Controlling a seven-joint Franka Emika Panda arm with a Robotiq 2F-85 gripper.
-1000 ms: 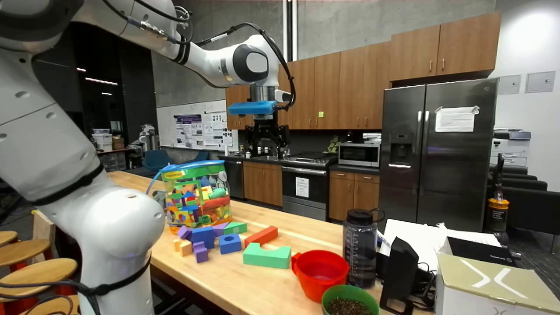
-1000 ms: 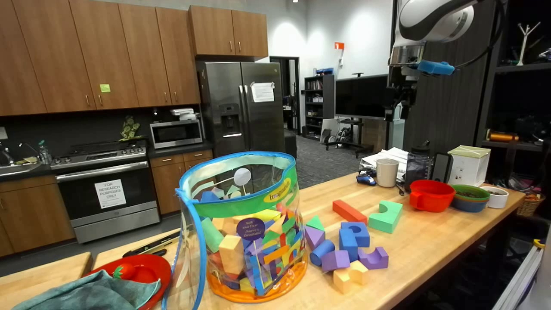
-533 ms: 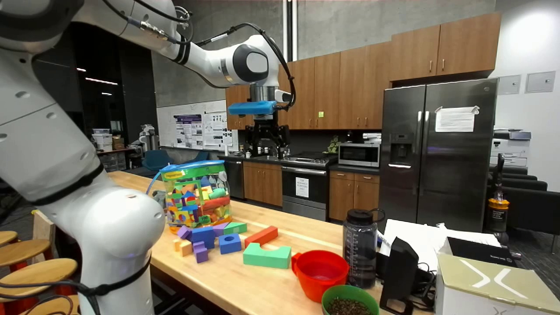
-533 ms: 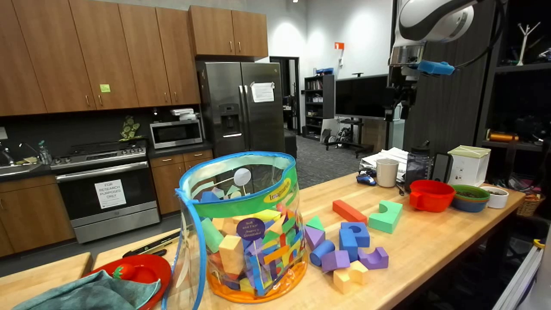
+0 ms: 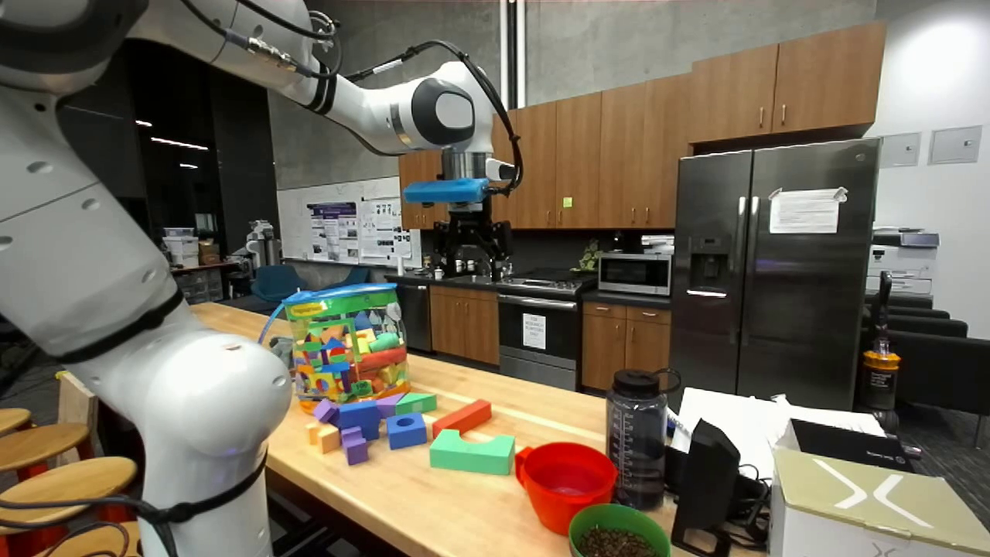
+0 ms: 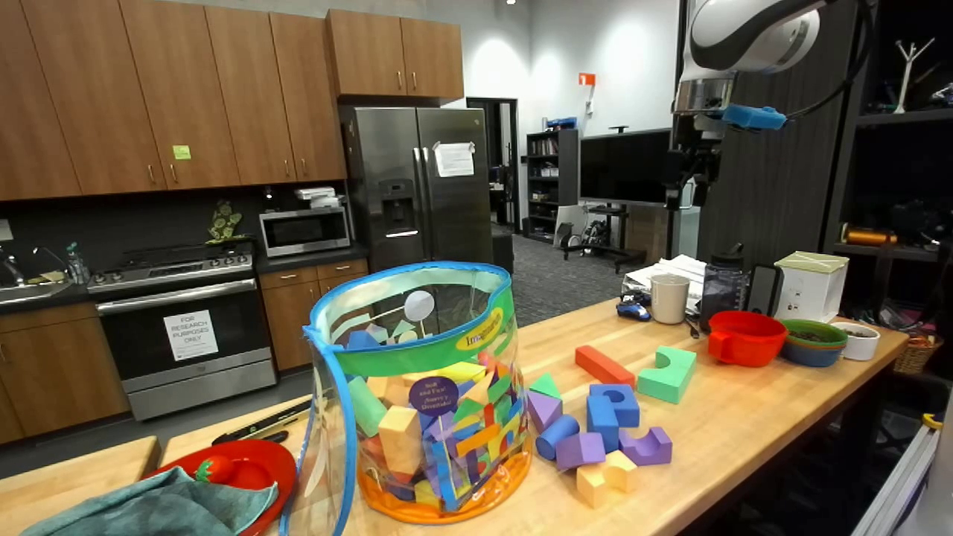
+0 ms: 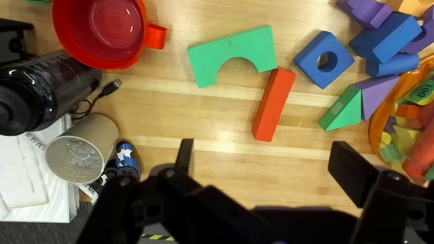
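Claw (image 7: 264, 157): I see its two fingers spread wide apart along the bottom of the wrist view, with bare wood of the table (image 7: 271, 179) showing between them. In both exterior views it hangs well above the table, pointing down.
Arm (image 5: 209, 394): fills the left side of an exterior view and bends over to the upper middle, where a blue piece (image 5: 446, 191) sits just above my claw.
Red block (image 7: 274, 105): nearest my claw in the wrist view; it lies slantwise on the table right of centre, its lower end just above the gap between the fingers in the frame.
Green arch (image 7: 234, 47): upper middle of the wrist view, cut-out facing down the frame; one foot ends just beside the red block's top end, and I can't tell whether they touch.
Holed blue block (image 7: 310, 61): upper right of the wrist view, apart from the arch.
Green triangle (image 7: 344, 110): right side of the wrist view, edge to edge with a purple triangle (image 7: 381, 91).
Clear bag (image 6: 409, 359): lower middle of an exterior view, upright, with coloured blocks (image 6: 399, 439) inside.
Red cup (image 7: 115, 30): upper left of the wrist view, handle toward the arch.
Water bottle (image 7: 64, 81): left edge of the wrist view, near the cup.
Beige tumbler (image 7: 98, 132): below the bottle in that frame.
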